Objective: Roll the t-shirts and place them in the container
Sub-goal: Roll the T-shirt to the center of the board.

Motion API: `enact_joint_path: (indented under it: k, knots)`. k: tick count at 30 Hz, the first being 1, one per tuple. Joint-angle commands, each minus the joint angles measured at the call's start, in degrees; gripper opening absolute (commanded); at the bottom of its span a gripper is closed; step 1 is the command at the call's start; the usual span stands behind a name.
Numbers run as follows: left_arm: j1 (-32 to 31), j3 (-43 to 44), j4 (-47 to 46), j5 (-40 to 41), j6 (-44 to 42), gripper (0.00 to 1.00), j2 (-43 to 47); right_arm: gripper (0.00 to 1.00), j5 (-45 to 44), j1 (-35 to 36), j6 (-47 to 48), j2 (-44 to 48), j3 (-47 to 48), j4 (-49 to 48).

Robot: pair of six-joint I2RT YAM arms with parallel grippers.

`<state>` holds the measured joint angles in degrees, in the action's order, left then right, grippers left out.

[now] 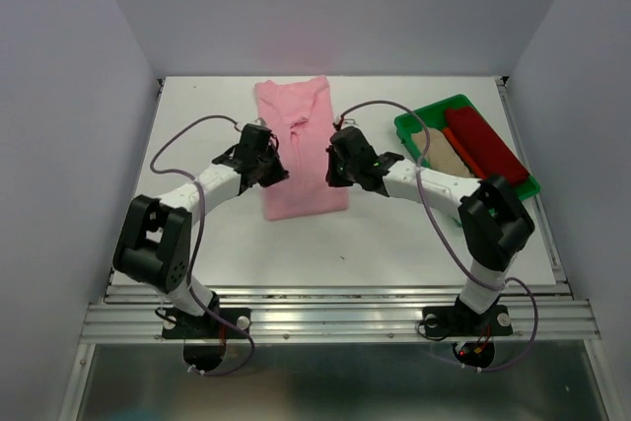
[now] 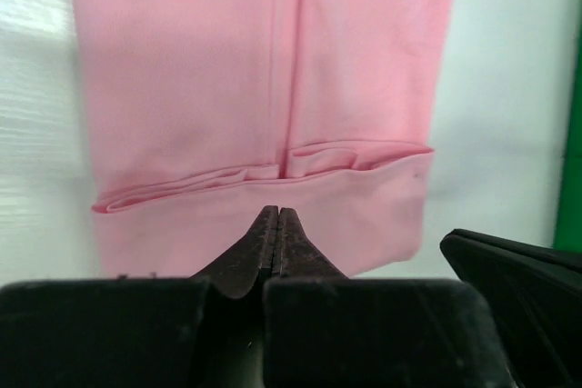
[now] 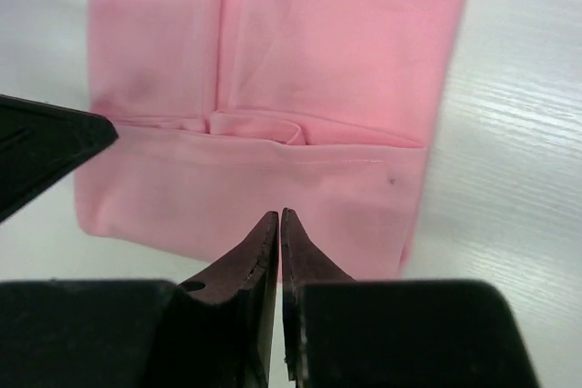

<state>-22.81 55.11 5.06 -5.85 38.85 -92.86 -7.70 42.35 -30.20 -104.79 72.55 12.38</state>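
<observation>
Left gripper (image 2: pixel 275 215) clenched, right gripper (image 3: pixel 279 217) all but closed; I see no cloth in either. Just beyond, pink shirt (image 2: pixel 273 88) flat on counter (image 1: pixel 394 244), near hem turned once, so I judge the roll barely begun. Red shirt (image 1: pixel 485 145) and beige shirt (image 1: pixel 449 152) lie rolled in tray (image 1: pixel 429 110).

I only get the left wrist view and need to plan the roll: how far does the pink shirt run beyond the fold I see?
Observer: In the top view the pink t-shirt is a long strip reaching nearly to the far edge of the table.
Operator: That black shape on my right?
Observer: The right gripper, jaws almost closed on nothing, over the shirt's near end.
Operator: And the green sliver?
Observer: A green tray holding a dark red shirt and a beige shirt.
</observation>
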Motion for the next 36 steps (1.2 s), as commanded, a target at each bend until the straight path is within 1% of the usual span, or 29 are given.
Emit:
enact_joint_path:
  k: [1, 4, 6, 8, 9, 10, 11, 12, 13, 15, 17, 20, 22, 24, 26, 27, 30, 36]
  knots:
    - [-0.3, 1.5, 1.7, 5.1, -2.4, 0.0, 10.1, 0.11, -3.7, -0.8, 1.0, 6.5, -4.1, -1.2]
    - [-0.3, -1.2, 2.8, 7.9, -2.8, 0.0, 14.4, 0.11, -3.2, -1.3, 0.4, 9.1, -8.1, -0.8]
    - [-0.3, -3.2, 3.6, 9.0, -2.5, 0.0, 17.0, 0.15, -2.2, -2.0, 0.0, 10.7, -10.1, -0.9]
    - [-0.3, -7.1, 3.5, 9.4, -1.8, 0.03, 19.6, 0.2, -0.3, -3.9, -0.7, 11.5, -12.4, -1.0]
    - [-0.3, -8.4, 3.2, 9.4, -1.4, 0.07, 20.8, 0.22, 0.2, -3.9, -0.7, 11.9, -13.0, -1.0]
    - [-0.3, -11.3, 2.8, 9.4, -0.5, 0.1, 21.8, 0.24, 0.8, -4.7, -0.9, 12.5, -13.6, -1.0]
    - [-0.3, -13.0, 1.8, 9.6, 0.1, 0.13, 24.4, 0.29, 1.9, -5.3, -1.0, 12.8, -14.4, -1.0]
    - [-0.3, -14.4, 1.3, 10.1, 1.1, 0.21, 25.8, 0.32, 2.5, -5.8, -1.1, 12.9, -14.8, -1.0]
    - [-0.3, -17.6, 0.5, 10.3, 2.0, 0.25, 27.1, 0.34, 3.1, -5.8, -1.2, 12.9, -15.0, -1.2]
    - [-0.3, -20.2, -0.3, 12.6, 4.7, 0.33, 31.1, 0.37, 4.3, -6.4, -1.3, 12.3, -15.5, -1.5]
    - [-0.3, -23.2, -0.8, 13.8, 5.7, 0.33, 33.6, 0.39, 5.7, -6.4, -1.7, 11.5, -15.9, -2.4]
    - [-0.3, -22.3, 1.1, 13.4, 4.3, 0.33, 33.1, 0.41, 7.3, -6.9, -2.5, 10.8, -16.2, -3.4]
    - [-0.3, -21.1, 3.7, 12.8, 3.5, 0.34, 30.5, 0.43, 9.0, -6.9, -3.0, 10.4, -16.4, -4.3]
    - [-0.3, -21.4, 2.9, 11.3, 2.7, 0.35, 28.9, 0.44, 9.6, -7.5, -3.4, 9.8, -16.4, -4.8]
    - [-0.3, -22.3, 0.6, 9.2, 2.5, 0.4, 27.2, 0.44, 10.3, -7.5, -3.6, 9.5, -16.6, -5.3]
    - [-0.3, -23.2, 0.0, 8.8, 2.5, 0.45, 26.9, 0.44, 10.4, -7.5, -3.8, 9.3, -16.6, -5.4]
    - [-0.3, -23.9, -1.5, 8.1, 2.6, 0.46, 25.8, 0.44, 10.6, -7.5, -4.1, 9.1, -16.7, -6.0]
    - [-0.3, -24.6, -1.6, 9.5, 2.6, 0.47, 25.4, 0.44, 11.7, -7.5, -4.5, 7.4, -16.7, -6.8]
